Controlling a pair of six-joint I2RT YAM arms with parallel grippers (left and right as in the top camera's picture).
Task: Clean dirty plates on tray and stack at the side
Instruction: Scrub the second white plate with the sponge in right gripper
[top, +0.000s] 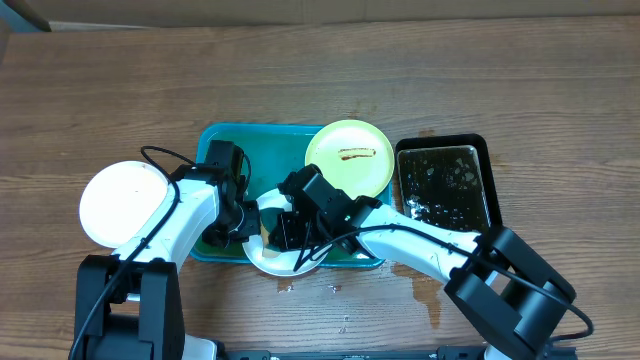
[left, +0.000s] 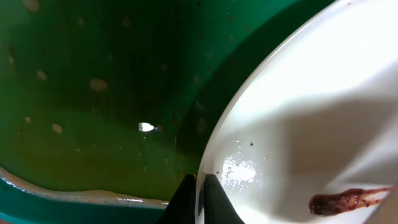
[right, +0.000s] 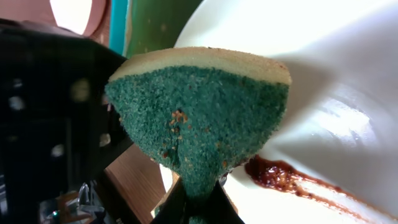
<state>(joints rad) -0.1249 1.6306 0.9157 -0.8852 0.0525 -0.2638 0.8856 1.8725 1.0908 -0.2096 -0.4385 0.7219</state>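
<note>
A white plate (top: 262, 262) with a brown smear (right: 280, 177) sits tilted at the front edge of the teal tray (top: 270, 150). My left gripper (left: 199, 196) is shut on this plate's rim. My right gripper (right: 196, 202) is shut on a green-and-yellow sponge (right: 199, 118), held just above the plate (right: 336, 74) beside the smear. In the overhead view both grippers meet over this plate, left gripper (top: 240, 225) and right gripper (top: 285, 230). A pale yellow-green plate (top: 348, 155) with a brown smear lies at the tray's back right. Another white plate (top: 125, 200) rests on the table left of the tray.
A black tray of water (top: 445, 185) stands right of the teal tray. Wet spots and crumbs mark the wooden table (top: 340, 295) in front of the tray. The tray floor (left: 93, 81) is wet with droplets.
</note>
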